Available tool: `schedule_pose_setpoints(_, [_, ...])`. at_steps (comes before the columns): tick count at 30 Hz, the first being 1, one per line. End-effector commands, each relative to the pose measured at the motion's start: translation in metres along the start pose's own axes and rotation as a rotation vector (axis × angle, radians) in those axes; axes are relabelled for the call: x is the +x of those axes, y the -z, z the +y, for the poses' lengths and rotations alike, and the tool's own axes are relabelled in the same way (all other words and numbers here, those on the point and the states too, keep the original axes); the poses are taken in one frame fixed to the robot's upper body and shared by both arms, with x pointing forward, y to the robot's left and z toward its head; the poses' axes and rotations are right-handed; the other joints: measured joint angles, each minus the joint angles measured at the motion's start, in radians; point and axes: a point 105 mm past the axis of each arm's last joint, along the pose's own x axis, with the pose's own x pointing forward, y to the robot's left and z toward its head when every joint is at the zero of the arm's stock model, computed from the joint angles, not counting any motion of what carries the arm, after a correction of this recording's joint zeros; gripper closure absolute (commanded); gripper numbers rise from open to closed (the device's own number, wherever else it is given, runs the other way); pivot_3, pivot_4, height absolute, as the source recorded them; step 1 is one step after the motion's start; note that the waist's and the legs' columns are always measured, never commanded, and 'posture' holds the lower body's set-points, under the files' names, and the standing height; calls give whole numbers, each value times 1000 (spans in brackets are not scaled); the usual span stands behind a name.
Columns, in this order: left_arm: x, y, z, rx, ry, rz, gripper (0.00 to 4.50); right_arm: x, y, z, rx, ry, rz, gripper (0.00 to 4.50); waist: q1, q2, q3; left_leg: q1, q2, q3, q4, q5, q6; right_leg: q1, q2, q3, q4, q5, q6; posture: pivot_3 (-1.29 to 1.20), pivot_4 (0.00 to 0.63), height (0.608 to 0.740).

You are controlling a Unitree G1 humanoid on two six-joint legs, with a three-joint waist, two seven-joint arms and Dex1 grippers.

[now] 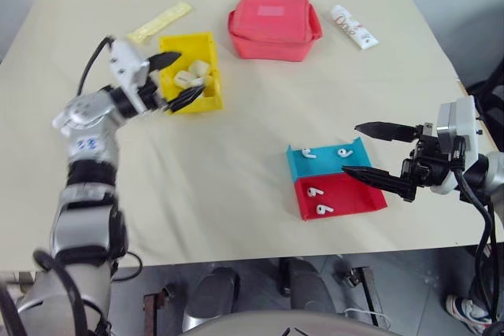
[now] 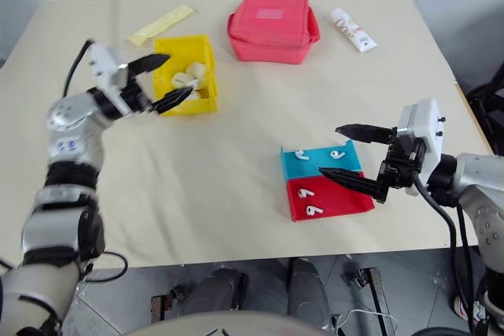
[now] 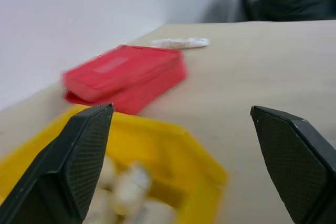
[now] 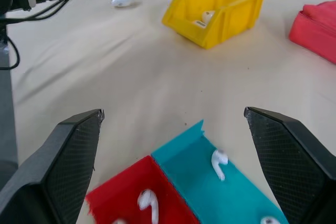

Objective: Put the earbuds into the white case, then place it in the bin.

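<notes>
The yellow bin (image 1: 211, 100) stands at the back left of the table with white cases (image 1: 183, 79) lying inside it. My left gripper (image 1: 192, 73) hangs open at the bin's left side, its fingertips over the bin and nothing between them. Earbuds lie in two joined shallow trays at the front right: two in the blue tray (image 1: 324, 164), such as one earbud (image 1: 309, 153), and two in the red tray (image 1: 354, 197), such as another (image 1: 316, 191). My right gripper (image 1: 350, 148) is open and empty at the trays' right edge, pointing left.
A red fabric pouch (image 1: 274, 25) sits behind the bin to its right. A white tube (image 1: 353, 26) lies at the back right and a pale yellow strip (image 1: 160, 22) at the back left. The table's front edge (image 1: 236, 261) runs close below the trays.
</notes>
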Motion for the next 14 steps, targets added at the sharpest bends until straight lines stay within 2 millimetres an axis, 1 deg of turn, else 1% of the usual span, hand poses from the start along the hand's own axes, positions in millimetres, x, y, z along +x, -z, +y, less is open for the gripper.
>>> schedule_pose_setpoints(1, [-23, -16, -20, 5, 106, -30, 52, -7, 0, -3, 9, -47, 16, 0, -1, 0, 0, 0, 0, -1, 0, 0, 0, 0, 1, 0, 0, 0, -1, 0, 150, 740])
schedule_pose_setpoints(2, [-34, -13, -24, -16, 112, -12, 52, -9, 4, -4, 5, -63, 30, 0, -1, 0, 0, -1, 0, -1, 0, 0, 0, 0, 1, -1, 0, 0, -1, 0, 150, 740])
schedule_pose_setpoints(4, [-51, -7, -29, -33, 126, 12, 52, -12, 10, -7, 21, -80, 51, 0, 2, 0, 0, 0, 0, -1, 1, 0, 0, 0, 1, -1, 0, 0, -1, 0, 150, 740])
schedule_pose_setpoints(6, [-67, 2, -31, -48, 115, 54, 52, -16, 21, -11, 42, -89, 88, 0, 5, 1, 0, 0, -1, -1, 1, 0, 0, 1, 2, -2, 0, -1, -1, 0, 150, 740])
schedule_pose_setpoints(10, [-82, 9, -37, -73, 107, 93, 52, -23, 40, -16, 69, -94, 150, 0, 12, 2, 1, 0, -2, -1, 1, 0, 0, 1, 1, -2, 0, -1, -1, 0, 150, 740])
schedule_pose_setpoints(14, [-90, 12, -42, -88, 92, 106, 52, -25, 46, -20, 78, -93, 150, 0, 15, 2, 1, 0, -1, 0, 1, 0, 0, 1, 1, -1, 0, -1, -1, 0, 150, 740])
